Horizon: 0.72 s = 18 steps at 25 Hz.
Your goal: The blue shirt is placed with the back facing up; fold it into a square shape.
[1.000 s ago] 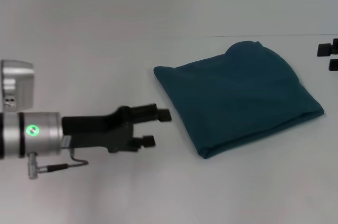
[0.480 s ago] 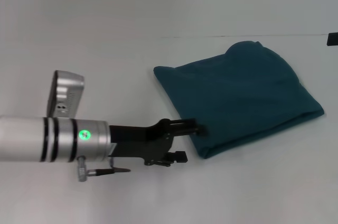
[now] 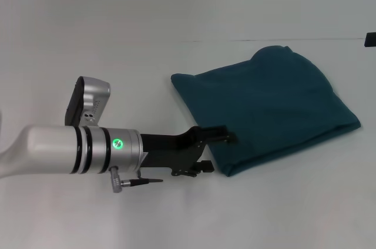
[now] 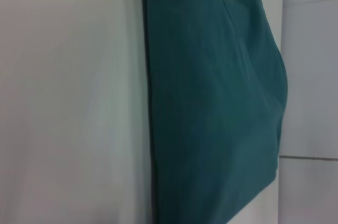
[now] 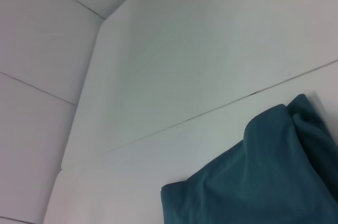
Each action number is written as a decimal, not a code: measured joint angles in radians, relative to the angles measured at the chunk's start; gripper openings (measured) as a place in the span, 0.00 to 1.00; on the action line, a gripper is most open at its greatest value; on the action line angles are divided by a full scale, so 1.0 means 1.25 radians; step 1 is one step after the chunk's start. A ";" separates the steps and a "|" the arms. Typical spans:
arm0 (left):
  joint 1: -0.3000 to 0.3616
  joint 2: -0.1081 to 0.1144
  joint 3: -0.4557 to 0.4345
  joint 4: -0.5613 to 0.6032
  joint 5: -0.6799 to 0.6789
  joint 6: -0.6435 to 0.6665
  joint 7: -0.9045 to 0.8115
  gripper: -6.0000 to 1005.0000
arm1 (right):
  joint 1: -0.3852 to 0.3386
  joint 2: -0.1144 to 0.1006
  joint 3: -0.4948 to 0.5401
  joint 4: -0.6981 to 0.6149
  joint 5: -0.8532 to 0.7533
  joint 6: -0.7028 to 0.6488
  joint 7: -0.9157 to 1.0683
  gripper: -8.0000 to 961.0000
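The blue shirt (image 3: 264, 108) lies folded into a rough four-sided packet on the white table (image 3: 117, 55), right of centre. Its far end bulges up in a rounded hump. My left gripper (image 3: 221, 152) is open at the packet's near left edge, close to the near corner. One finger reaches over the cloth and the other sits low by the table. The left wrist view shows the shirt (image 4: 211, 102) and its straight folded edge. The right wrist view catches the shirt's far corner (image 5: 264, 182). Only a black sliver of my right gripper (image 3: 371, 39) shows at the far right edge.
A thin seam line (image 3: 235, 40) crosses the table behind the shirt. White tabletop surrounds the shirt on all sides. My left arm's silver wrist (image 3: 88, 149) stretches across the near left part of the table.
My left arm has advanced to the right and down, bringing its gripper from clear of the shirt to the near left edge. The right gripper has drawn back toward the right edge.
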State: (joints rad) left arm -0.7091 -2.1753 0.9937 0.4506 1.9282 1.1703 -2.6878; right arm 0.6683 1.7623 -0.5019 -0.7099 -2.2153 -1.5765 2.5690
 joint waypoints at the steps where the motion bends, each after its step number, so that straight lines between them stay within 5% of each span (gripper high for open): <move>1: -0.006 -0.001 0.001 -0.012 -0.004 -0.011 0.006 0.94 | 0.000 0.000 0.001 0.000 0.000 0.000 0.000 0.83; 18: -0.035 -0.001 0.004 -0.070 -0.016 -0.072 0.026 0.93 | 0.000 0.000 0.007 0.001 0.002 0.000 0.000 0.83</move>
State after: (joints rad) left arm -0.7528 -2.1767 0.9986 0.3627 1.9076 1.0798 -2.6552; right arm 0.6687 1.7625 -0.4935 -0.7093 -2.2134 -1.5768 2.5694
